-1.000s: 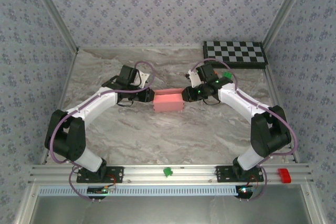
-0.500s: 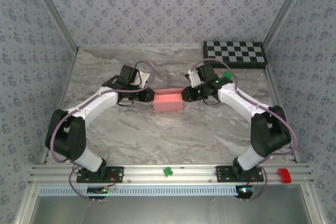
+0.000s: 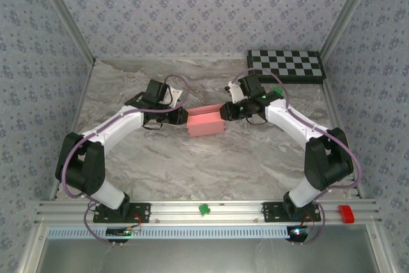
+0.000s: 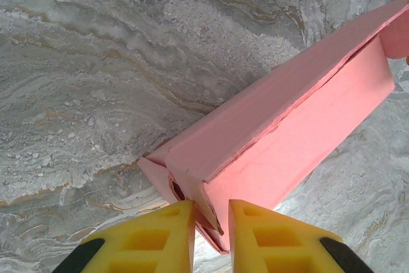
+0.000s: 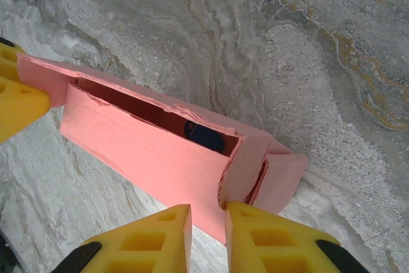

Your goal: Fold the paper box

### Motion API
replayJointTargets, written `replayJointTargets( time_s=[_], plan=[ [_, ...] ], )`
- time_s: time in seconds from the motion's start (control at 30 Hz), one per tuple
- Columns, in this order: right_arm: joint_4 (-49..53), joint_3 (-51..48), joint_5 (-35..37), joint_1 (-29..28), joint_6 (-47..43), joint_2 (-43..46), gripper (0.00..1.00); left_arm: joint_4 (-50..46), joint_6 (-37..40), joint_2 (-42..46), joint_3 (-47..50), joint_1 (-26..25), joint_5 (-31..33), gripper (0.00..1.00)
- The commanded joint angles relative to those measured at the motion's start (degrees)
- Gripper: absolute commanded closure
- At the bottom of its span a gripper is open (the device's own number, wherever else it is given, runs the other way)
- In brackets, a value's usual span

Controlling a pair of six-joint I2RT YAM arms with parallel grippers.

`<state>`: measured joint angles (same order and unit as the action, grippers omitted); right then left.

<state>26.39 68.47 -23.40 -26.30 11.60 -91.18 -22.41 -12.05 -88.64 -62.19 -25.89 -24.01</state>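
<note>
**Nearly a box: both ends pinched, long seam gaping**

The box [image 3: 204, 123] is held up off the bench [image 3: 192, 171] just above the middle of the top view, its long side running left to right and tilted a little. The left end effector [image 3: 181, 117] is closed on its left end and the right end effector [image 3: 224, 112] on its right end.

In the left wrist view the yellow fingers [image 4: 160, 238] at the bottom edge nip the end flap at the box's near corner. In the right wrist view the fingers [image 5: 271, 238] nip the folded flap at the lower middle. There a dark slit runs along the top of the front wall, so the long seam looks unclosed. Something dark sits inside it, and I cannot tell what.

Doing this step well, as I judge it:
- Let one end act as the anchor while the other works, because pulling both ways would bow or tear thin card.
- Keep the two grips level so the walls stay square and the slit can close along its whole length.
- Push each flap along its own crease rather than across it. The edges already look slightly ragged.
- Keep the pinch light and near the fold, since a hard squeeze would dent the corner.

Count:
- Box: one.
- Arms: two, each with one end effector.
- Yellow fingers: two per end effector.
- Checkerboard [image 3: 285, 66], upper right of the top view: one.
</note>
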Motion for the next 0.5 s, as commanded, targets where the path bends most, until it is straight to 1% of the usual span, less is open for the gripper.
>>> replayJointTargets(
  time_s=[0.0,0.3,0.47],
  plan=[
    [0.3,1.8,-0.8,-0.4,0.6,-0.5,0.78,-0.5,0.7,-0.5,-2.0,-0.2,-0.4,0.8],
    [0.5,0.6,0.5,-0.4,0.4,-1.2,0.79,-0.6,1.0,-0.8,-2.4,-0.3,-1.0,0.8],
    [0.7,0.4,1.7,-0.4,0.3,-1.5,0.81,-1.1,1.5,-1.2,-2.5,-0.5,-1.1,0.8]
  ],
)
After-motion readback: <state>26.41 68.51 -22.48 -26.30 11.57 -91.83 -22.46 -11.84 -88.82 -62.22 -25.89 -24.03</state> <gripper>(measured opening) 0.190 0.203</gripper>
